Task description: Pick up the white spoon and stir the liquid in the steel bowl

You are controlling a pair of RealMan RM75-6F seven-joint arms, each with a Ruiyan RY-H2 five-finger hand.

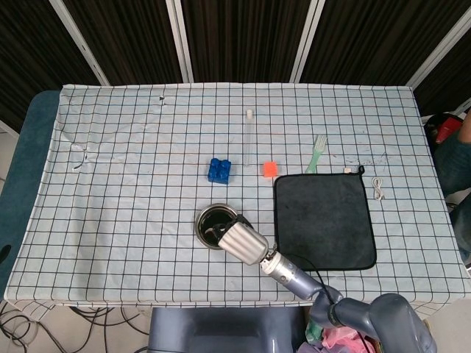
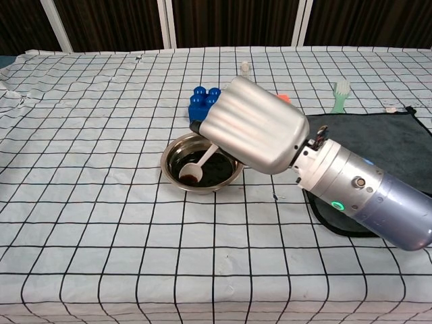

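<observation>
The steel bowl (image 2: 177, 154) (image 1: 204, 220) sits near the front middle of the checked table, with dark liquid in it. My right hand (image 2: 253, 128) (image 1: 243, 243) hovers over the bowl's right rim and holds the white spoon (image 2: 201, 162) by its handle. The spoon's round end dips into the dark liquid at the bowl's lower left. The fingers are hidden under the back of the hand. My left hand shows in neither view.
A blue toy block (image 1: 218, 170) (image 2: 204, 100) stands just behind the bowl. A black cloth (image 1: 324, 220) lies to the right, with an orange cube (image 1: 269, 168), a green brush (image 1: 317, 152), a white tube (image 1: 249, 126) and a small white cable (image 1: 378, 188) further back.
</observation>
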